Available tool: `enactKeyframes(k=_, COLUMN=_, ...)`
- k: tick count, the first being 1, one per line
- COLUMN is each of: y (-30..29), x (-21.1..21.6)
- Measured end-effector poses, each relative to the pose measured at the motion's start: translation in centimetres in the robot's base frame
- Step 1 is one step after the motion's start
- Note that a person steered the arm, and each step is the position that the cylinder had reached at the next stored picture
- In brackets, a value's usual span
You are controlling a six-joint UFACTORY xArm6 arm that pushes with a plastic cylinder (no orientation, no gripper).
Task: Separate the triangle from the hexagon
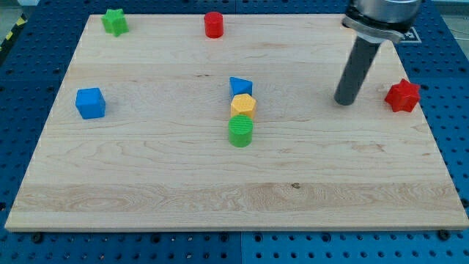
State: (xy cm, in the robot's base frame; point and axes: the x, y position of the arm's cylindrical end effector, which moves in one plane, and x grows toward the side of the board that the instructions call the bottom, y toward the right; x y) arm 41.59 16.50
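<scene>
**Inspector:** Camera view, the only one. Where does my tip (343,102) stand?

**Clerk:** On the board (146,183), toward its right side, at about three o'clock from the central cluster and well apart from it. The red star (403,95) lies near the tip, at three o'clock from it, not touching.

**Inspector:** The claw's state?

**Clerk:** There is none to report; the arm ends in a plain dark rod, holding nothing.

**Inspector:** The task's blocks?

**Clerk:** The blue triangle (239,86) sits near the board's middle. The yellow hexagon (243,105) is at six o'clock from it, apparently touching, though the seam is hard to judge. The green cylinder (240,130) lies at six o'clock from the hexagon, close against it.

**Inspector:** The remainder?

**Clerk:** Blue cube (90,103) at nine o'clock, well apart. Green star (114,21) at eleven o'clock, by the corner. Red cylinder (213,24) at twelve o'clock, near the top edge.
</scene>
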Motion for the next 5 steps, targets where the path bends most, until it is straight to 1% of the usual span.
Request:
enactKeyframes(k=2, y=-5.2, x=-2.0)
enactKeyframes(k=5, y=-13.3, x=-2.1)
